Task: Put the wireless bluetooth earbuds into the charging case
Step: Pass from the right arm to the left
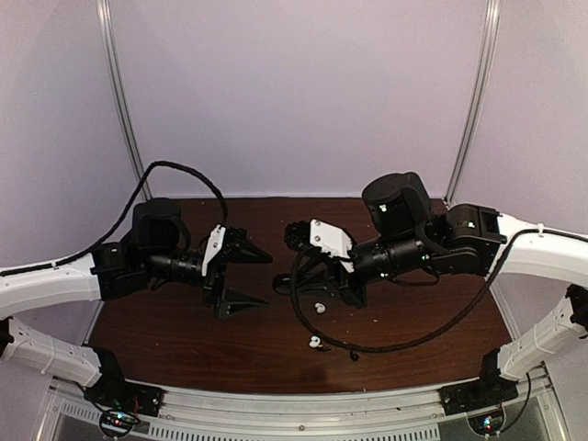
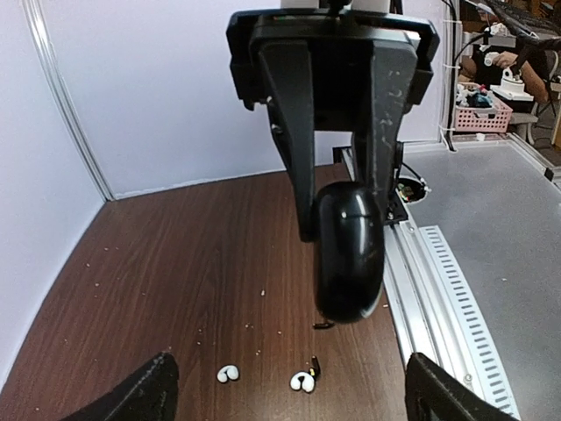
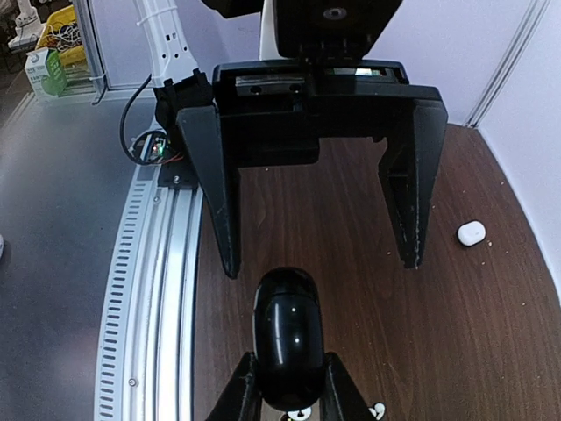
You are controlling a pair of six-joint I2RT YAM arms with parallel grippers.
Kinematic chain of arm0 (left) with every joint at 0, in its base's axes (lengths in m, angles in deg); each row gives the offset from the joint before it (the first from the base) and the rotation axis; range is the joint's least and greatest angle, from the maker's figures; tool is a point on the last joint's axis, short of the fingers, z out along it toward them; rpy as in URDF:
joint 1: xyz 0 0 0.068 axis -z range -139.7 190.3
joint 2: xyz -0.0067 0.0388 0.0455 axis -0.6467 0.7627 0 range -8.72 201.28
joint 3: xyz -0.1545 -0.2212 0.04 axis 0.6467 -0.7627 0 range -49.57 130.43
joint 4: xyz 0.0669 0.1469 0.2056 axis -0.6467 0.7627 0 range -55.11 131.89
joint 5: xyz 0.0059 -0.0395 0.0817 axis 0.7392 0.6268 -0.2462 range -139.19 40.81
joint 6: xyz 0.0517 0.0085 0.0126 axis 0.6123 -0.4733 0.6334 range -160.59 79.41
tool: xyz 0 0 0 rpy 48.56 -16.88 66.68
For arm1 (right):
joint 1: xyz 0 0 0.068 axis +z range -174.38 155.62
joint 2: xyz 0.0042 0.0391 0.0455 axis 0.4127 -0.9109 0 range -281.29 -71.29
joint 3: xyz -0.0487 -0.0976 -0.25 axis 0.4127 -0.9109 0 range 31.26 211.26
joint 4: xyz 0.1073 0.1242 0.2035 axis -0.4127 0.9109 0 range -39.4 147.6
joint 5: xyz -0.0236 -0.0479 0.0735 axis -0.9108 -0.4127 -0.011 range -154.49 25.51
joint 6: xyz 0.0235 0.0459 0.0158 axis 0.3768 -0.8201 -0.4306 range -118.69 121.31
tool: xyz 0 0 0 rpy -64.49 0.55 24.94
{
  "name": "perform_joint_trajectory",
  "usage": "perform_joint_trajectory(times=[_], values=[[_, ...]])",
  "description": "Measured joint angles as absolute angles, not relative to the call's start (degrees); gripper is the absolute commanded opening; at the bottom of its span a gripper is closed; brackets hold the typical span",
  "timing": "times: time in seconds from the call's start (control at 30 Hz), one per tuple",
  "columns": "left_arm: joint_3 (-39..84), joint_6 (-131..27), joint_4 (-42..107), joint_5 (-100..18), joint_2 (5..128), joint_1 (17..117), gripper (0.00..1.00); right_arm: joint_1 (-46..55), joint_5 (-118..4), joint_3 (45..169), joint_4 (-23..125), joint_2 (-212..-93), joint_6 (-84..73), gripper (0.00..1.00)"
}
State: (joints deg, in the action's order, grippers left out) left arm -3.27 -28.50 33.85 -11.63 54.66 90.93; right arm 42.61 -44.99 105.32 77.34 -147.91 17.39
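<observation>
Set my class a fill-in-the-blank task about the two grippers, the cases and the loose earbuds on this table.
1. The right gripper is shut on a glossy charging case whose colour is ___.
2. Facing it, the left gripper has its jaws ___.
3. In the left wrist view, the number of white earbuds lying on the table is ___.
4. The small case lying alone on the table is ___ in colour.

Missing words: black; open; two; white.

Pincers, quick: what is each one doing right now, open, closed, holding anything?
Left pincer: open, holding nothing.
Right pincer: closed on the black charging case.
</observation>
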Motion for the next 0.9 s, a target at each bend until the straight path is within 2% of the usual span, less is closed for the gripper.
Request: perform_joint_trajectory(times=[0.2,0.43,0.67,0.9], values=[[-2.94,-26.51,34.16,-11.57,57.78,94.45,0.55,42.61,-43.63,107.01,80.25,-151.08,14.57,0.09],[-2.83,-26.88,33.15,-10.5,60.38,95.8,0.39,42.61,-43.46,107.07,81.04,-152.04,12.84,0.09],[-3.05,-28.78,28.61,-10.32,60.32,95.84,0.36,42.61,-43.46,107.09,81.04,-152.39,11.84,0.09],[-3.09,-29.59,27.25,-9.91,60.34,96.02,0.39,42.61,-43.46,107.09,80.99,-152.39,11.38,0.09]])
